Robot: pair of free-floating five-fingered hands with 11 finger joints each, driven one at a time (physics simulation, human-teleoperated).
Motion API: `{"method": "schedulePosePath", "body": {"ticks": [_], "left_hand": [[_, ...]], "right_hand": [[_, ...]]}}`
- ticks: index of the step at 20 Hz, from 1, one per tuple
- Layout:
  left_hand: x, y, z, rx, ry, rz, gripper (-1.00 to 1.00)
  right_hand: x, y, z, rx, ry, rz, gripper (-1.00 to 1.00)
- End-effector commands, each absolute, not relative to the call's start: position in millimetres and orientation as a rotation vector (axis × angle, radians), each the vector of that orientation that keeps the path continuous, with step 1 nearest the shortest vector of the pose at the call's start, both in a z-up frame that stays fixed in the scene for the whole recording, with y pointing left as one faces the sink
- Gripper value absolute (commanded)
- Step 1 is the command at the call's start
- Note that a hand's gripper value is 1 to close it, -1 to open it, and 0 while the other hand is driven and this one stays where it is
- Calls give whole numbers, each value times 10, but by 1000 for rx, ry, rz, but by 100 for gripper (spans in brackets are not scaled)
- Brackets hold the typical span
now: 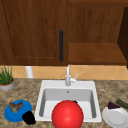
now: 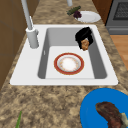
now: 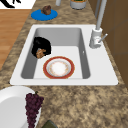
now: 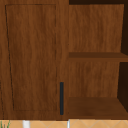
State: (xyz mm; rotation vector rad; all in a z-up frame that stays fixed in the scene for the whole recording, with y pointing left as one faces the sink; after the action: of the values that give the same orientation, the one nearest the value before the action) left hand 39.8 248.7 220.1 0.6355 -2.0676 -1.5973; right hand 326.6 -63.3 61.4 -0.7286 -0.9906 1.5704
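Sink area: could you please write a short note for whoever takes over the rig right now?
Right robot hand: curled round a brown food piece, inside the sink near its front wall.
Left robot hand: idle next to the blue plate.
Red-rimmed plate: flat in the basin, bare; the held piece is not on it.
Another brown piece lies on the blue plate.

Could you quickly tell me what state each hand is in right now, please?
Left hand: by the blue plate on the counter; fingers cannot be told.
Right hand: in the sink, curled round a brown piece of food.
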Motion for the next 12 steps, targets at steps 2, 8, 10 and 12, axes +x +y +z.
{"method": "schedulePosePath", "body": {"ticks": [2,8,10,12], "left_hand": [[398,2487,2201,635,-2068,-1597,0],[398,2487,2201,635,-2068,-1597,0],[398,2487,2201,635,-2068,-1597,0],[398,2487,2201,635,-2068,-1597,0]], "right_hand": [[3537,-422,251,-723,-1019,1598,100],[3448,-405,3,-723,-992,1578,-100],[3463,-384,7,-737,-1013,1565,-100],[3589,-341,-39,-739,-1002,1550,-100]]}}
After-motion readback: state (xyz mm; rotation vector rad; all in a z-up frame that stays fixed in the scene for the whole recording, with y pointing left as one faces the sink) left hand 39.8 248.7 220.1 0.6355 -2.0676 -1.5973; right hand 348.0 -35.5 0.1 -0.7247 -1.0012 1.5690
